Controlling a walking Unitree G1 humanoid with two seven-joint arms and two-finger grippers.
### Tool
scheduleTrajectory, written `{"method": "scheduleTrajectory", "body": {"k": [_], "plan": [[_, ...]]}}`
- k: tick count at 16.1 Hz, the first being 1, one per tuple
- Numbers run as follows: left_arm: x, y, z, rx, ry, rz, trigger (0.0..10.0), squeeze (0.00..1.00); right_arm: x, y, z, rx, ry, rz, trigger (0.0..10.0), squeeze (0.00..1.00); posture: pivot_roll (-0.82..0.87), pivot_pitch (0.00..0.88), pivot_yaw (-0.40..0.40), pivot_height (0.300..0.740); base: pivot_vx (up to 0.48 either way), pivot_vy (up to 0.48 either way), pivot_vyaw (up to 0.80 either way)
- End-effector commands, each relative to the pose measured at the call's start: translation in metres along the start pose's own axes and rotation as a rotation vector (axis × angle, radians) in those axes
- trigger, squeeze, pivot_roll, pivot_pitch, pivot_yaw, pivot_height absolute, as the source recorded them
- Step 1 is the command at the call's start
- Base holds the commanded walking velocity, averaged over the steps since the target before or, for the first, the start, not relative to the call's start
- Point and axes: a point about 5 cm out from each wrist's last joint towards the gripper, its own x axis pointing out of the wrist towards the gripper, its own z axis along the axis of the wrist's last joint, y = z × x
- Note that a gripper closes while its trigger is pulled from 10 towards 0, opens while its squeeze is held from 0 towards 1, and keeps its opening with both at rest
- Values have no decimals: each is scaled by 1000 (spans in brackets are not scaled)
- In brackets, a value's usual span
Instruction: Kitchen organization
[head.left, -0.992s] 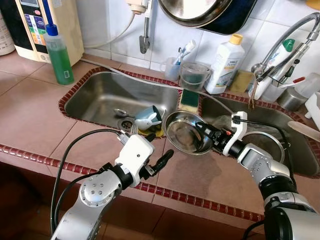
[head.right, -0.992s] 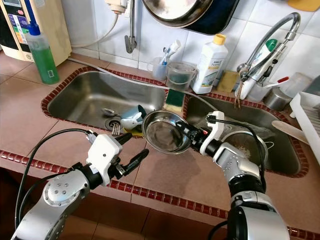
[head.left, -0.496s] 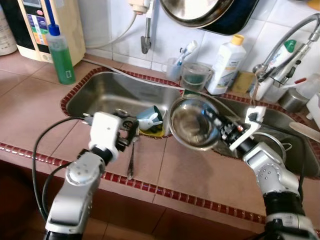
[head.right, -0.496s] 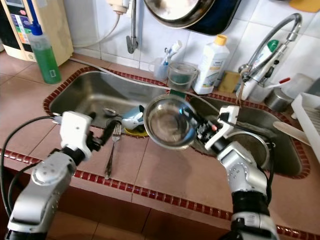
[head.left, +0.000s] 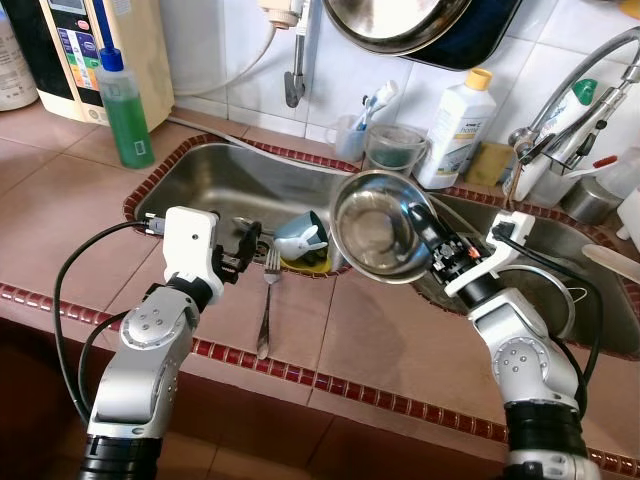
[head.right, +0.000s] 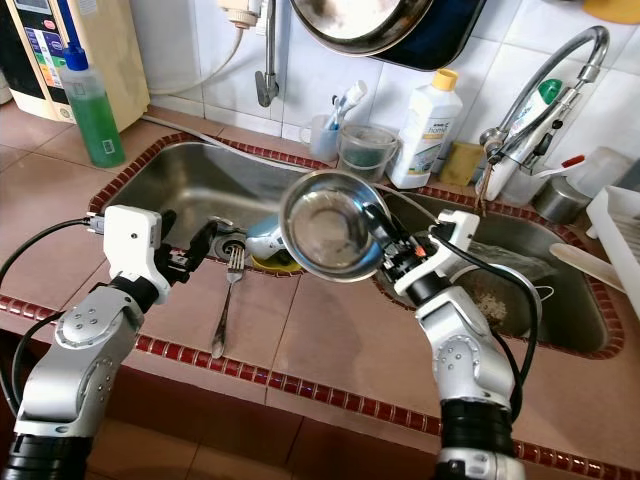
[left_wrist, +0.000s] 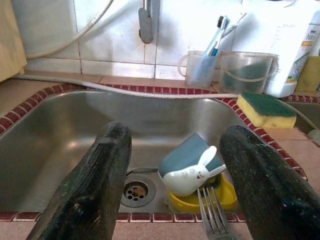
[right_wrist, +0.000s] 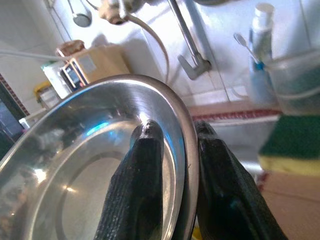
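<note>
- The red-tile-edged double stainless steel sink holds the dishes awaiting sorting; its left basin lies under the left arm, its right under the right.
- The round shiny steel bowl is tilted on edge above the divider between the basins, probably so it can be carried clear of the counter.
- The right gripper pinches the bowl's rim, one finger inside, one outside.
- The left gripper hovers with fingers spread and empty over the counter edge, facing the blue rabbit-decorated cup lying on a yellow dish by the drain.
- The silver fork lies on the tiled counter with its tines at the basin edge, just beside the left gripper.
</note>
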Motion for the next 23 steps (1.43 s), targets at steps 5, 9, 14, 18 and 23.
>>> {"method": "scheduleTrajectory", "body": {"k": [5,9,14,18,23], "plan": [[15,-1,6,-18,-35,-11,10000,0,4,14,-8,-2,4,15,10000,0,-4,0,-92,732,0,333,0],[18,0,6,-20,-38,-23,10000,0,6,17,-10,-7,5,21,10000,0,-10,0,-87,732,0,0,0],[17,4,4,-21,-29,-23,10000,0,6,18,-13,-4,4,12,10000,0,-6,0,-73,732,0,0,0],[18,4,4,-18,-26,-31,10000,0,6,19,-14,-4,-1,8,10000,0,-8,0,-65,732,0,240,0],[20,1,4,-18,-26,-43,10000,0,5,18,-13,-10,0,7,10000,0,-9,0,-65,732,0,480,0]]}}
